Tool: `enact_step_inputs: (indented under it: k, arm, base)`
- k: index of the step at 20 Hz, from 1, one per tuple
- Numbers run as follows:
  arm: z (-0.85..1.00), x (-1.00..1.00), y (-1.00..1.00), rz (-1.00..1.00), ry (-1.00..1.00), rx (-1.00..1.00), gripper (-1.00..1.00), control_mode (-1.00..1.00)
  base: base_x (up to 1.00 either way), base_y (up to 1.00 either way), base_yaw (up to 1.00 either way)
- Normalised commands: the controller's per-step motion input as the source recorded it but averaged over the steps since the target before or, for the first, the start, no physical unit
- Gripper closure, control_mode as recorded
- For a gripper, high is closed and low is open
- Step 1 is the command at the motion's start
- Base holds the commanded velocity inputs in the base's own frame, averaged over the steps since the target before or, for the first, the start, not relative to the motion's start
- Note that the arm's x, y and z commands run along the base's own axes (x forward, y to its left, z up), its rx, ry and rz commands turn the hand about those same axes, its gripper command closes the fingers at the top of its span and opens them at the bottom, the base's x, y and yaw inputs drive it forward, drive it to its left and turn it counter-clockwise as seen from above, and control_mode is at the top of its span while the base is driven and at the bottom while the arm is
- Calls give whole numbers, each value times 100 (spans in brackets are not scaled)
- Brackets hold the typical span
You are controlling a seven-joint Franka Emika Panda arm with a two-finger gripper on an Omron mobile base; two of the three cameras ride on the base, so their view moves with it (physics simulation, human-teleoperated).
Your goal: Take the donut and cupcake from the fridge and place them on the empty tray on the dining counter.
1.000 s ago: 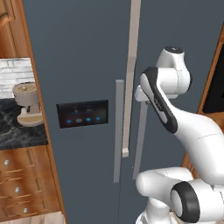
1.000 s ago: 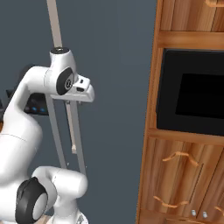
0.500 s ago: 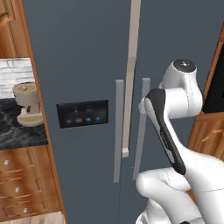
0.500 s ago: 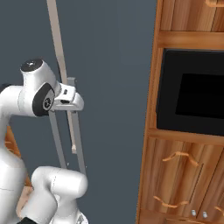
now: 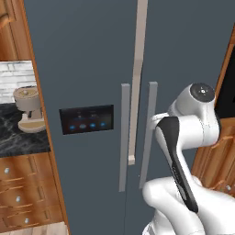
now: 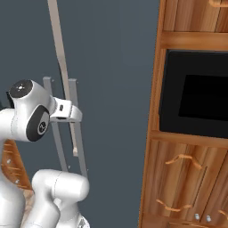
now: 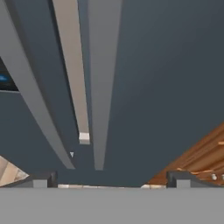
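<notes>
Pretty much nothing's done yet as far as I can tell. The gripper [image 7: 111, 178] sits spread wide, holding nothing, both tips in free space in front of the fridge [image 5: 87, 59], short of the handles. Both doors are shut, so the donut and cupcake would be behind them, and everything's left: open, grab, carry. Count: two fridge doors, two grey handles, one black panel [image 5: 86, 119] with blue lights. Further off, one coffee machine [image 5: 29, 109], one microwave [image 6: 198, 100].

Before me, the fridge [image 5: 87, 69] wears a matt slate-grey skin; its handles [image 5: 124, 137] look like brushed grey metal, beside a cabinet [image 6: 187, 178] of glossy grained wood.
</notes>
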Motion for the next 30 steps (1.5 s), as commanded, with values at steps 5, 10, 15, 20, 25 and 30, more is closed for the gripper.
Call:
enact_step_inputs:
  k: [5,10,15,20,25,30]
  arm:
    - [0,0,0,0,0,0,-100,100]
    - [0,0,0,0,0,0,-100,100]
    - [0,0,0,0,0,0,-100,100]
    - [0,0,0,0,0,0,-100,100]
    - [0,0,0,0,0,0,-100,100]
    - [0,10,0,0,-1,0,-100,-100]
  base:
    - [-38,0,0]
    - [-61,8,0]
    - [-54,27,0]
    - [-47,31,0]
    - [-36,40,0]
    - [-2,12,0]
